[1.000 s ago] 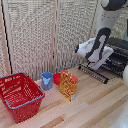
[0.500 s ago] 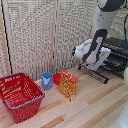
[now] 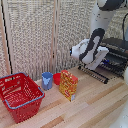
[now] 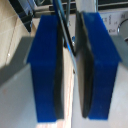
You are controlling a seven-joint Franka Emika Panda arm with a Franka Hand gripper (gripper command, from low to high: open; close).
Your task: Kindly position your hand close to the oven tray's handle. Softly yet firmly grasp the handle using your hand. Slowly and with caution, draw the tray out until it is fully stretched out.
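Tool (image 4: pixel 70 65) nearly shut — two dark-blue fingers (image 4: pixel 47 70) pressed close with only a thin slot between, and in that slot a slim dark bar (image 4: pixel 66 37) running along the inner faces. Whether pinched tight on that bar or just straddling it, cannot tell; wrist view too blurred.

Seen from the exterior view: tool (image 3: pixel 99 64) at the end of a bulky white arm (image 3: pixel 100 22), lowered to the near edge of the rack (image 3: pixel 95 73) of thin parallel metal bars. Open door jutting forward from the black oven (image 3: pixel 116 54) at the exterior view's right, sloping down toward the worktop (image 3: pixel 95 107), its front edge close to the wood. White tool body covering much of the rack's middle, so actual contact hidden there.

Elsewhere on the worktop, well apart from the oven — red basket (image 3: pixel 20 95) at the exterior view's left, blue cup (image 3: pixel 47 80) just beside it, red bowl (image 3: pixel 57 78) touching or nearly touching the cup, yellow-and-red box (image 3: pixel 68 85) standing upright in front of the bowl. Pale slatted screen (image 3: pixel 45 35) behind everything.
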